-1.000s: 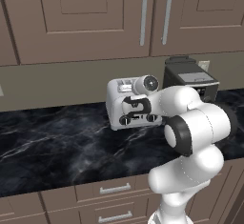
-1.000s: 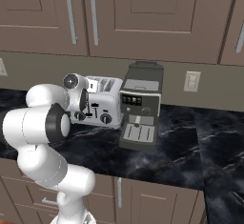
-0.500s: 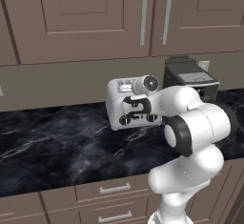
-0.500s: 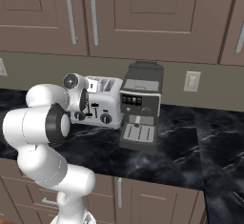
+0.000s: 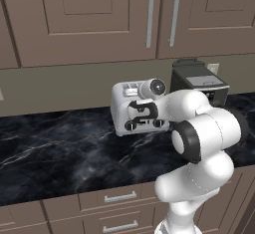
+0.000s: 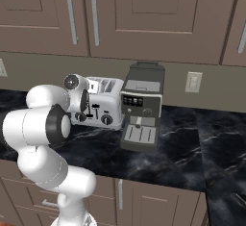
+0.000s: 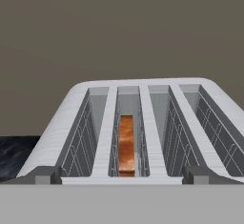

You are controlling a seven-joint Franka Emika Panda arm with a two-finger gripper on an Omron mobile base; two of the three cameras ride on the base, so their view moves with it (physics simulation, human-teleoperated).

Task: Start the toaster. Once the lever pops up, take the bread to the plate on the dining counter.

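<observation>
The silver-white toaster (image 5: 121, 109) (image 6: 106, 106) stands on the black marble kitchen counter against the wall. In the hand view I look down along the toaster (image 7: 62, 118) at its four slots. The bread (image 7: 126, 144), an orange-brown slice seen edge-on, sits low in the second slot from the left. My gripper (image 5: 142, 110) (image 6: 86, 104) (image 7: 122, 176) hovers at the toaster's front upper edge. It is open, its fingertips (image 7: 44, 174) wide apart with nothing held between them. The plate and the dining counter are out of view.
A taller black coffee machine (image 5: 199, 81) (image 6: 141, 107) stands right beside the toaster on its right. Brown wall cabinets (image 5: 149, 19) hang above. Bare counter top (image 5: 60, 148) stretches to the left, with drawers (image 5: 119, 197) under it. A wall outlet (image 6: 193, 81) sits to the right.
</observation>
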